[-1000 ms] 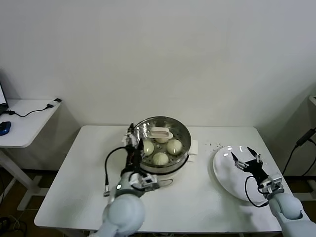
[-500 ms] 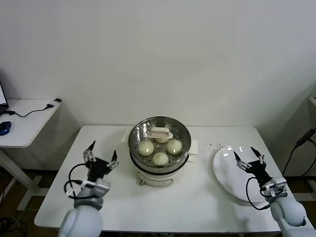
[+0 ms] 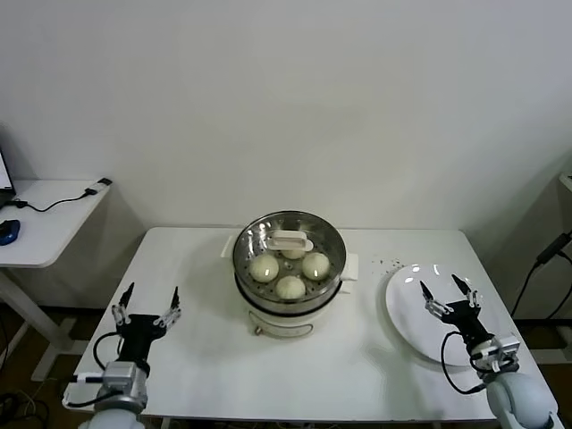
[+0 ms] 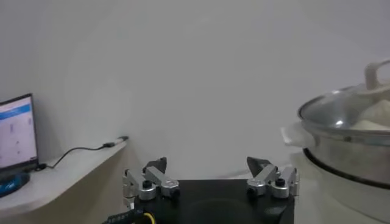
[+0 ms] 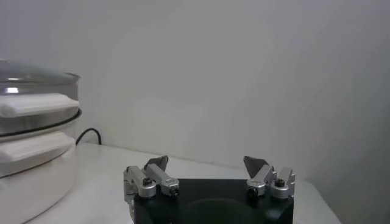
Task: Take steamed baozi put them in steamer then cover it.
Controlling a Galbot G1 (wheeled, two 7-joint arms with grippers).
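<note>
**Now: buns in the covered steamer, both grippers off to the sides**

Here the steamer (image 3: 288,288) stands upright at the middle of the white tabletop (image 3: 375,357), on its white pot base. The cover (image 3: 288,253) sits flat on the steamer's rim, and its white bar handle (image 3: 291,240) runs left to right, a little toward the far side of the lid. Through the glass three steamed baozi (image 3: 290,286) show clearly, one left, one right and one nearer; a fourth is partly hidden under the handle.

The left gripper (image 3: 146,305) hangs over the near left part of the tabletop, well apart from the steamer, which lies to its right and farther off. Its fingers are spread wide with nothing between them; the left wrist view shows the same gap (image 4: 210,176).

The right gripper (image 3: 449,295) hovers over a flat white plate (image 3: 411,308) at the near right, fingers likewise apart and empty (image 5: 209,173). The steamer lies to its left, well clear.
</note>
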